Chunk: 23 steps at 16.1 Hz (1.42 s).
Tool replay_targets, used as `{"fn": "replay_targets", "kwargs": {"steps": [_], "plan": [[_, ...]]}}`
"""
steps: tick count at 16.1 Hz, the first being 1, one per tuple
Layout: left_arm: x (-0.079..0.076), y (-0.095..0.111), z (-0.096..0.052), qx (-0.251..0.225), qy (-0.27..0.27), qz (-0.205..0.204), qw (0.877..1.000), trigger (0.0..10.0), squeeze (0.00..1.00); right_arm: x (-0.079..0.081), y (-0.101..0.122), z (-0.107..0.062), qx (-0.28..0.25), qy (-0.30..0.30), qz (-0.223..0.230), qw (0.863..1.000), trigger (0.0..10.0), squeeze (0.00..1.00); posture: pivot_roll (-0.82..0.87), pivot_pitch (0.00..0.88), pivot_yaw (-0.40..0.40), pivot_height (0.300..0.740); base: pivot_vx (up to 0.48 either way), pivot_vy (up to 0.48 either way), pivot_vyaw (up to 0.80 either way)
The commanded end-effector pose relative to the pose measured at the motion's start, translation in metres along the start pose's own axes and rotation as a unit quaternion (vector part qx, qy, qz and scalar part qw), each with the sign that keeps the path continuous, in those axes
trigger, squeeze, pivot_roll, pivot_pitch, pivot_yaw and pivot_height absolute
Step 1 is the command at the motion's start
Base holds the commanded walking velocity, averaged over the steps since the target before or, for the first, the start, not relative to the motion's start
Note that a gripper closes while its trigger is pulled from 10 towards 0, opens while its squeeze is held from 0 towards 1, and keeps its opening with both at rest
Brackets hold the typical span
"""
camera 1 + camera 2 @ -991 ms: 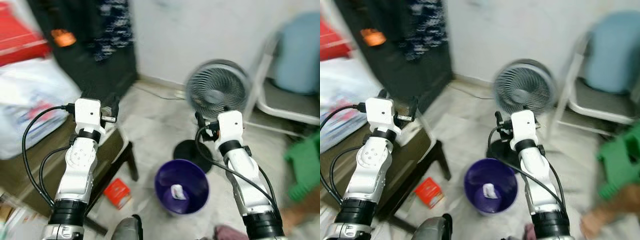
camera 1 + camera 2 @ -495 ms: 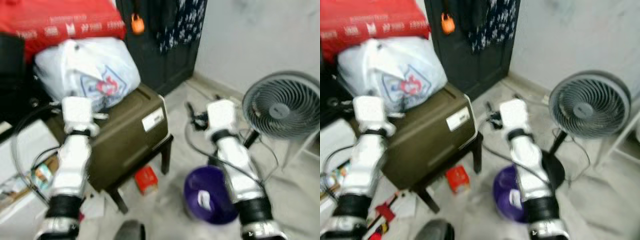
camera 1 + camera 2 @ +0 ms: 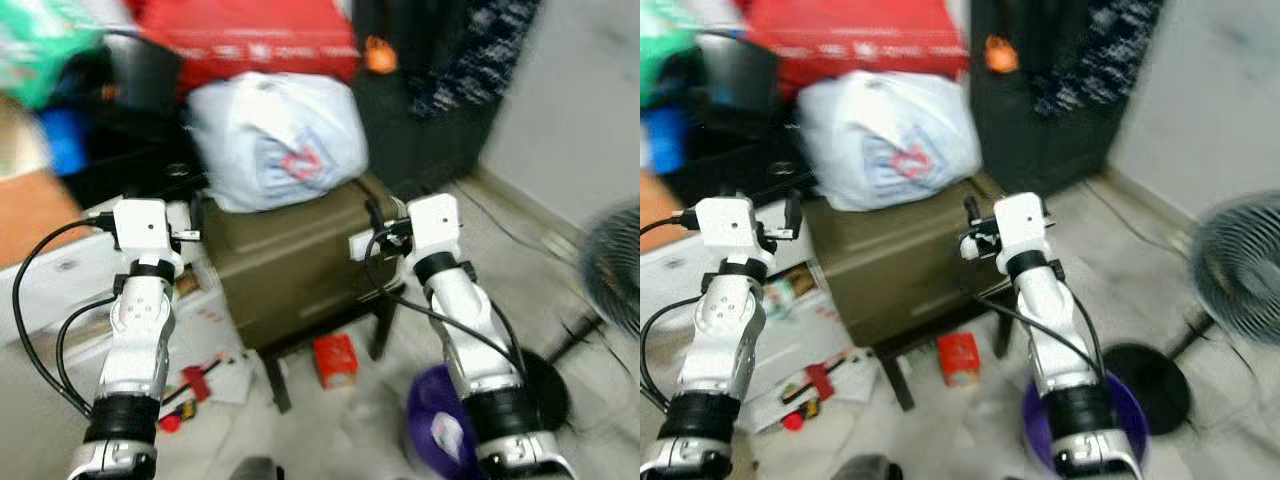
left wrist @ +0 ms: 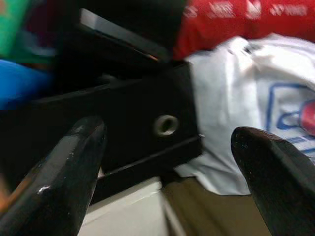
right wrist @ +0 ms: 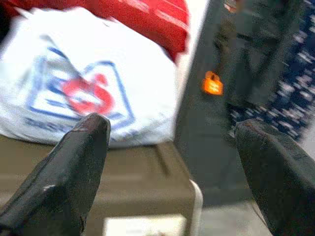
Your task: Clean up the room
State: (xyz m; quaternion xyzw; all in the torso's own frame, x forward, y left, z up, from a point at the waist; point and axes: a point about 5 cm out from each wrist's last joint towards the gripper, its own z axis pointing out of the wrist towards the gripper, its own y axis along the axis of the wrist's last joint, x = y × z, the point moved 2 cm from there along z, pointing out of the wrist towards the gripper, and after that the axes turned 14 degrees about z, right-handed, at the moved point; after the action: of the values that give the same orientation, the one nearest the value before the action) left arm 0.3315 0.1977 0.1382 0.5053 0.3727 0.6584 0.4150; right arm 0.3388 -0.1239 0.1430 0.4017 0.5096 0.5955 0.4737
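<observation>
Small red box (image 3: pixel 335 360) lies on the floor, lower centre, long axis tilted toward upper left, under an olive case (image 3: pixel 300 255) | we hold left gripper (image 4: pixel 162 162) and right gripper (image 5: pixel 172 162) raised, fingers spread, empty | purple bin (image 3: pixel 440 435) lower right.

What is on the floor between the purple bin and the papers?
A small red box lies between the purple bin and the papers, seen in the left eye view.
</observation>
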Motion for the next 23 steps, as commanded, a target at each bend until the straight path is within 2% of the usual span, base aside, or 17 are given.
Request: {"fn": "replay_targets", "kwargs": {"steps": [1, 5, 8, 9, 11, 12, 14, 18, 23], "plan": [[-0.003, 0.004, 0.000, -0.008, -0.007, 0.001, 1.000, 10.0, 0.00, -0.005, 0.001, 0.001, -0.002, -0.009, -0.004, 1.000, 10.0, 0.00, -0.02, 0.000, 0.046, 0.740, 0.000, 0.000, 0.80], [-0.001, 0.005, -0.006, -0.010, 0.000, 0.011, 1.000, 10.0, 0.00, -0.007, 0.001, 0.000, -0.002, -0.017, 0.001, 1.000, 10.0, 0.00, -0.01, 0.000, 0.048, 0.740, 0.000, 0.000, 0.80], [0.017, -0.011, -0.039, 0.023, 0.020, 0.028, 0.999, 10.0, 0.00, -0.026, -0.013, -0.031, 0.029, -0.050, 0.000, 0.998, 10.0, 0.00, 0.00, 0.000, 0.046, 0.740, 0.000, 0.000, 0.30], [0.017, -0.013, -0.041, 0.027, 0.020, 0.028, 0.999, 10.0, 0.00, -0.030, -0.014, -0.033, 0.030, -0.057, 0.004, 0.998, 10.0, 0.00, -0.01, 0.000, 0.046, 0.740, 0.000, 0.000, 0.00], [0.010, -0.012, -0.040, 0.029, 0.016, 0.022, 0.999, 10.0, 0.00, -0.032, -0.013, -0.028, 0.028, -0.064, 0.006, 0.998, 10.0, 0.00, 0.00, 0.000, 0.044, 0.740, 0.000, 0.000, 0.00], [0.007, -0.010, -0.038, 0.029, 0.014, 0.022, 0.999, 10.0, 0.00, -0.029, -0.014, -0.025, 0.032, -0.059, -0.005, 0.998, 10.0, 0.00, 0.00, 0.000, 0.044, 0.740, 0.000, 0.000, 0.00], [0.009, -0.015, -0.040, 0.050, 0.028, 0.024, 0.998, 10.0, 0.00, -0.021, -0.011, -0.017, 0.025, -0.054, -0.001, 0.998, 10.0, 0.00, 0.00, 0.000, 0.054, 0.740, 0.000, 0.000, 0.80], [0.007, -0.018, -0.050, 0.063, 0.010, 0.012, 0.998, 10.0, 0.00, -0.020, -0.012, -0.023, 0.033, -0.064, 0.010, 0.997, 10.0, 0.00, 0.00, 0.000, 0.055, 0.740, 0.000, 0.000, 0.80], [0.004, -0.012, -0.045, 0.050, 0.004, 0.025, 0.998, 10.0, 0.00, -0.023, -0.010, -0.014, 0.031, -0.073, 0.006, 0.997, 10.0, 0.00, 0.00, 0.000, 0.060, 0.740, 0.000, 0.000, 0.80]]}}
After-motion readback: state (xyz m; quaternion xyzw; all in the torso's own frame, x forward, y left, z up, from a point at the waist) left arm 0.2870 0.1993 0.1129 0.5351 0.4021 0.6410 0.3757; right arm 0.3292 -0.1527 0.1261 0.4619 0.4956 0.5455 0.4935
